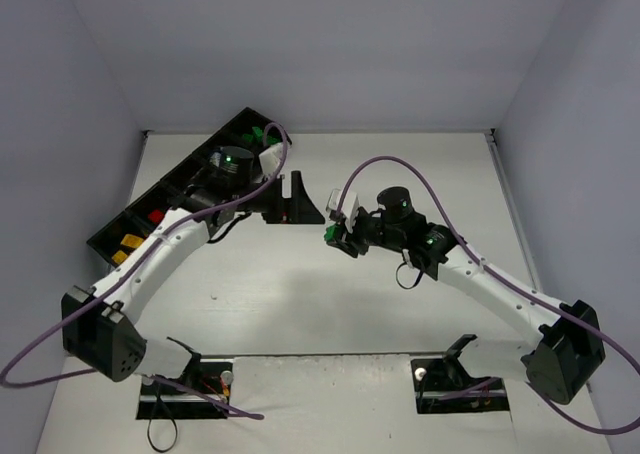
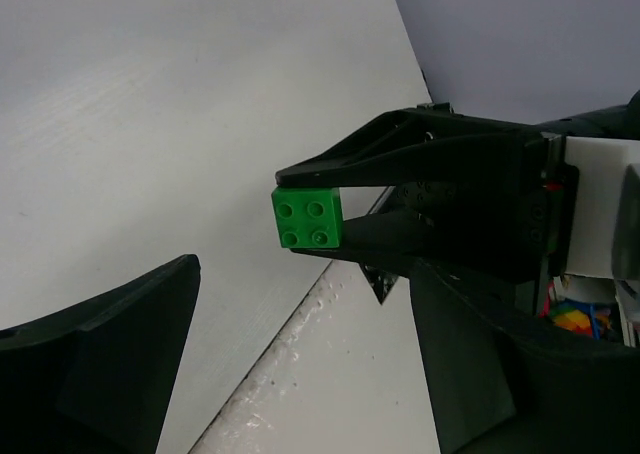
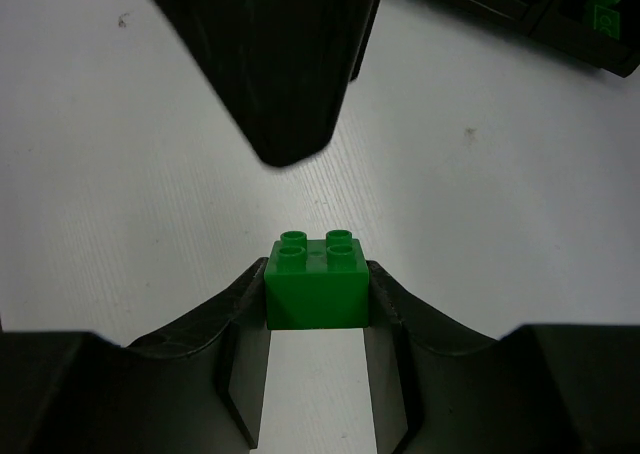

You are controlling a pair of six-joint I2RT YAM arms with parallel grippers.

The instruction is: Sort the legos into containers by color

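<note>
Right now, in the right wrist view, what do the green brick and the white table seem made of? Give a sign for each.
The green brick: probably moulded hard plastic, smooth, slightly glossy; even colour, crisp round studs. The table: matte white sheet, perhaps ribbed plastic board; fine parallel lines show.
</note>
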